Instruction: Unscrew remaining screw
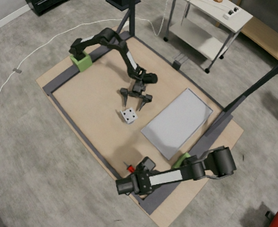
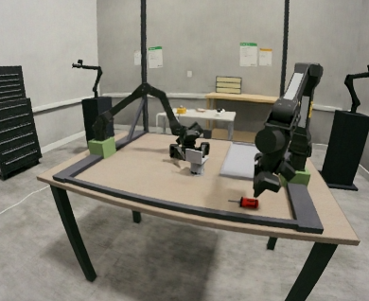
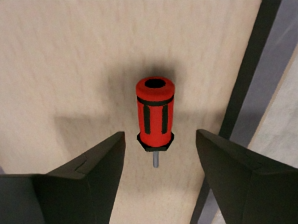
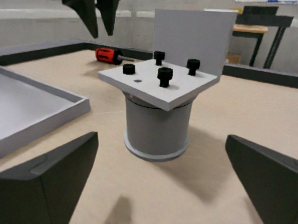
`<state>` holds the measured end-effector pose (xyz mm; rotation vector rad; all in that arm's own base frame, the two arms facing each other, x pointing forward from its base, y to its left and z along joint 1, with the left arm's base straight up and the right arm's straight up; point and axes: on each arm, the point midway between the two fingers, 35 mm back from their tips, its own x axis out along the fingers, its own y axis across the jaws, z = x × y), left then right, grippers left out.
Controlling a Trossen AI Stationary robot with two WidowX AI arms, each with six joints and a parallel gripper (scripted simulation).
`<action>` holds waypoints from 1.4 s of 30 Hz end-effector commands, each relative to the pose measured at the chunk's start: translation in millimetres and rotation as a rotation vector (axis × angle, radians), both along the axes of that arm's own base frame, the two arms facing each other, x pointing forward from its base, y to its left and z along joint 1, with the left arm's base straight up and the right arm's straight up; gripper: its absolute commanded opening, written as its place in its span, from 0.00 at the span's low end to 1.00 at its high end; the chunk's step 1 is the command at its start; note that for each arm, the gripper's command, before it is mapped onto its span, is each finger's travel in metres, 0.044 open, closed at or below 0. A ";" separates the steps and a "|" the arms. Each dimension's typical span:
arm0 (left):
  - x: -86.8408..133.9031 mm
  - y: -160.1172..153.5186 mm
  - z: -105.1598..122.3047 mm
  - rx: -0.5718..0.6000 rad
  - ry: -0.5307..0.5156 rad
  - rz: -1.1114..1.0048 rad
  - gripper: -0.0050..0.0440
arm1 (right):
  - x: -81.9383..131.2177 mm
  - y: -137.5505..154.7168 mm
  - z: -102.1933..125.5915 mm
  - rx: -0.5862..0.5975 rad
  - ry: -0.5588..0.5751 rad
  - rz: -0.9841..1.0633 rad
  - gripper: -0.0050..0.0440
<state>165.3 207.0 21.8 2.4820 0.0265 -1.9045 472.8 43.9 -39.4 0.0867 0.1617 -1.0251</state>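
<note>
Hovering over the red screwdriver on the table, your left gripper is partly open and holds nothing. Your right gripper is wide open and empty, near the gray joint module. The module stands upright, bracket on top; one black screw sits low in it, three others stand higher.
</note>
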 end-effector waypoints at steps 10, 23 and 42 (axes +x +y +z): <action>4.9 -1.1 -12.7 0.002 -0.002 -0.001 0.54 | 6.2 -7.1 4.6 0.006 -0.013 -0.002 0.92; 9.3 -1.4 -30.4 0.004 -0.001 -0.001 0.54 | 14.0 -12.3 10.8 0.013 -0.035 -0.001 0.92; 13.5 2.7 -34.3 0.020 -0.012 -0.002 0.54 | 18.9 -20.5 9.1 0.012 -0.034 -0.001 0.92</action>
